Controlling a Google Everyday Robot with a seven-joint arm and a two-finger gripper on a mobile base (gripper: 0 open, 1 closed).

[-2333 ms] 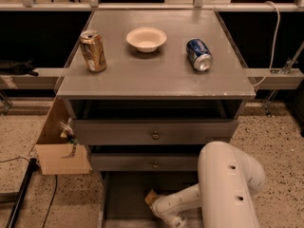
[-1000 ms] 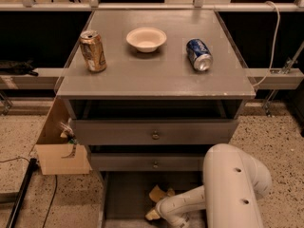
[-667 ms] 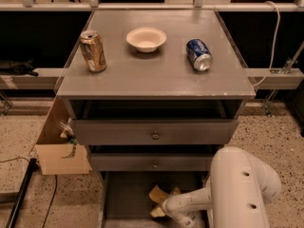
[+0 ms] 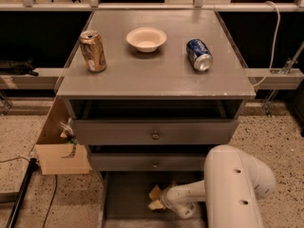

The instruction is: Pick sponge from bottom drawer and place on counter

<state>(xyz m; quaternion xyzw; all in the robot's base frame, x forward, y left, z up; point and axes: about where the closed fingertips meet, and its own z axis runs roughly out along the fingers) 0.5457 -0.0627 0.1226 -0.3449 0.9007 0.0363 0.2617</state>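
Note:
The bottom drawer (image 4: 124,198) is pulled open at the foot of the cabinet, showing its dark floor. My white arm reaches into it from the right. The gripper (image 4: 156,199) is low inside the drawer, near its middle. The pale yellow sponge (image 4: 154,192) shows right at the gripper's tip and touches it; I cannot tell whether it is held. The grey counter (image 4: 156,75) is the cabinet's top, well above the gripper.
On the counter stand a gold can (image 4: 93,51) at the left, a white bowl (image 4: 146,38) at the back middle and a blue can (image 4: 199,54) lying at the right. Two knobbed drawers (image 4: 155,135) sit shut above. A cardboard box (image 4: 59,146) stands at the left.
The arm's elbow has swung to the right and the gripper has shifted slightly right inside the drawer. The pale yellow patch at its tip now looks wider than before.

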